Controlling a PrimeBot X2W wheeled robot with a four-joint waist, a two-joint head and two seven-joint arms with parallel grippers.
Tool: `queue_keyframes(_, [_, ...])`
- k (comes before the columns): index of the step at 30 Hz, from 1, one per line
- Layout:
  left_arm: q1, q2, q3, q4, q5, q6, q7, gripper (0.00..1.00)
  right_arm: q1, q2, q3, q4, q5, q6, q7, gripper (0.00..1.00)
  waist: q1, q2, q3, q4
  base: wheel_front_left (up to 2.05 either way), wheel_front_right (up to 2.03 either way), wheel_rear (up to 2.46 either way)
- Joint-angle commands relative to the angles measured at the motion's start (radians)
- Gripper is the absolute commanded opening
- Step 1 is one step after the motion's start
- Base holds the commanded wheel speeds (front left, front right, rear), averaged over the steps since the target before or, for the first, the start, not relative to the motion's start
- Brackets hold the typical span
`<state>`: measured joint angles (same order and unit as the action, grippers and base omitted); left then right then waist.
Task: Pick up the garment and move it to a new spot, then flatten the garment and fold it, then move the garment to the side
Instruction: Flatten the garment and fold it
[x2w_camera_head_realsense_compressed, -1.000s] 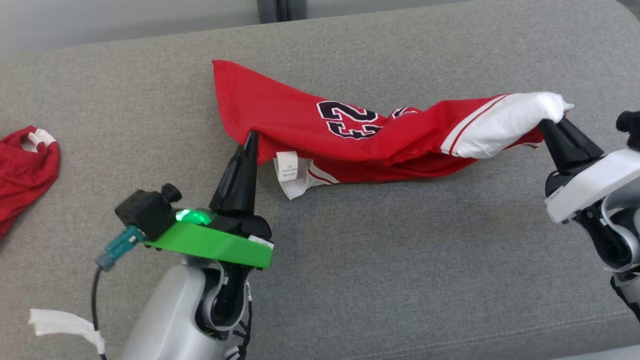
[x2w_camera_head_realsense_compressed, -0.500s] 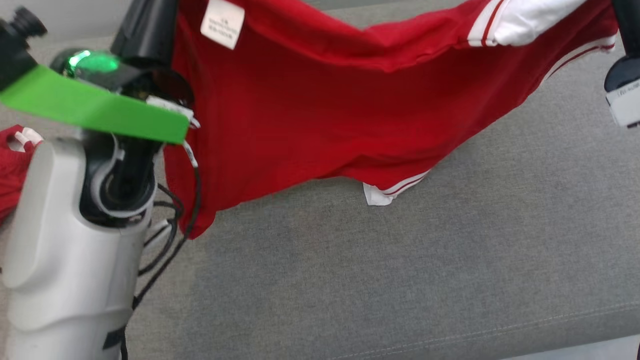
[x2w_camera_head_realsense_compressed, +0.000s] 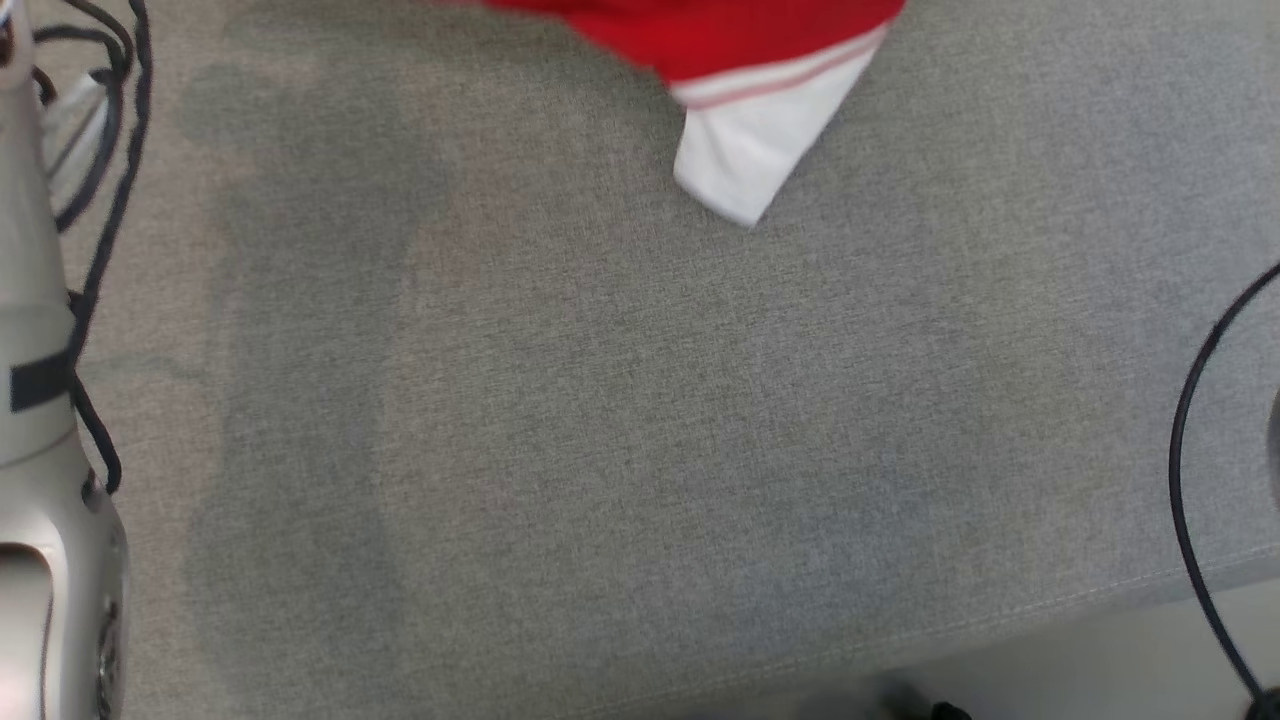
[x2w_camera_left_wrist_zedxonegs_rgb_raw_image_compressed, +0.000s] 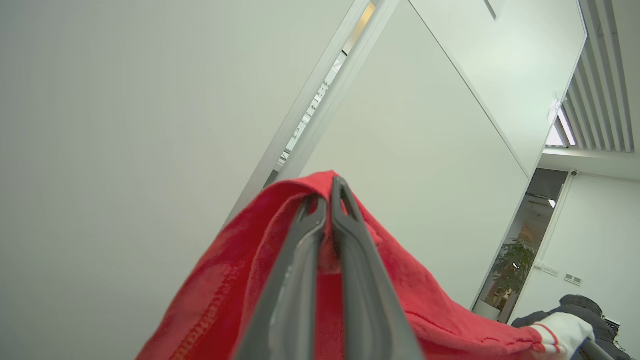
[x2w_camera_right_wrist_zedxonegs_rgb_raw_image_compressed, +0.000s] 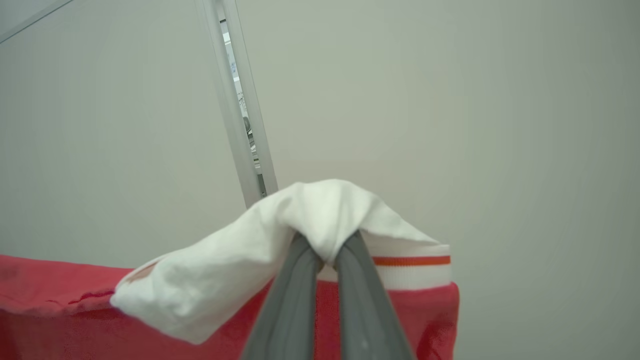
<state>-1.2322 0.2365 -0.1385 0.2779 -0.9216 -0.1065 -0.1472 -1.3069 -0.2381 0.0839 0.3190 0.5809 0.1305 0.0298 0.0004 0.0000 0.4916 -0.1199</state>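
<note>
PrimeBot's left gripper (x2w_camera_left_wrist_zedxonegs_rgb_raw_image_compressed: 327, 192) pinches a red fold of the garment (x2w_camera_left_wrist_zedxonegs_rgb_raw_image_compressed: 225, 280). Its two dark fingers are pressed together, with cloth draped down both sides of them. The right gripper (x2w_camera_right_wrist_zedxonegs_rgb_raw_image_compressed: 326, 246) clamps the garment's white end (x2w_camera_right_wrist_zedxonegs_rgb_raw_image_compressed: 280, 235), fingers closed on a bunched ridge of cloth. A white band with an orange stripe (x2w_camera_right_wrist_zedxonegs_rgb_raw_image_compressed: 410, 260) sits just beside them, and red fabric stretches away below.

Between the two grips the garment hangs as a red span. In the left wrist view it runs off to the white end at the lower right. Beneath the garment lies the grey couch (x2w_camera_head_realsense_compressed: 640, 450), where a red corner (x2w_camera_head_realsense_compressed: 750, 165) with a white hem dips in from the top of the head view. The corner is blurred, and whether it touches the couch cannot be told. A pale forearm (x2w_camera_head_realsense_compressed: 35, 400) trailing black cables (x2w_camera_head_realsense_compressed: 105, 200) stands left of that corner, and another cable (x2w_camera_head_realsense_compressed: 1185, 430) loops to its right.

Behind the garment rise pale wall panels (x2w_camera_left_wrist_zedxonegs_rgb_raw_image_compressed: 125, 125), a metal frame strip (x2w_camera_left_wrist_zedxonegs_rgb_raw_image_compressed: 320, 100) and, farther off, a potted plant (x2w_camera_left_wrist_zedxonegs_rgb_raw_image_compressed: 510, 265).
</note>
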Motion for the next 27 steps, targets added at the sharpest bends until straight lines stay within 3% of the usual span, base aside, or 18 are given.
queue_keyframes(1, [-0.048, 0.005, -0.006, 0.018, 0.019, -0.011, -0.022, 0.00, -0.055, -0.018, 0.022, 0.018, -0.043, 0.000, -0.052, 0.00, -0.0004, 0.0000, 0.093, -0.035, 0.00, 0.00, 0.00])
queue_keyframes(7, [-0.158, 0.034, -0.015, 0.048, 0.053, -0.025, -0.099, 0.00, -0.213, -0.087, 0.104, 0.054, -0.097, 0.000, -0.248, 0.00, -0.0004, 0.0000, 0.092, -0.011, 0.00, 0.00, 0.00])
queue_keyframes(11, [-0.114, 0.048, -0.035, 0.032, 0.036, -0.025, -0.113, 0.00, -0.201, -0.128, 0.150, 0.083, -0.102, 0.000, -0.271, 0.00, -0.0004, 0.0000, 0.103, 0.000, 0.00, 0.00, 0.00])
queue_keyframes(18, [0.108, 0.078, -0.143, 0.016, 0.015, -0.025, -0.119, 0.00, 0.007, -0.184, 0.313, 0.126, -0.013, 0.000, -0.208, 0.00, -0.0004, 0.0000, 0.102, 0.002, 0.00, 0.00, 0.00])
queue_keyframes(21, [0.223, 0.063, -0.162, 0.003, 0.005, -0.025, -0.119, 0.00, 0.128, -0.207, 0.353, 0.111, 0.045, 0.000, -0.177, 0.00, -0.0004, 0.0000, 0.081, 0.007, 0.00, 0.00, 0.00])
queue_keyframes(27, [0.459, 0.047, -0.208, 0.010, -0.063, -0.025, -0.118, 0.00, 0.409, -0.266, 0.330, 0.038, 0.199, 0.000, -0.034, 0.00, -0.0004, 0.0000, -0.012, 0.023, 0.00, 0.00, 0.00])
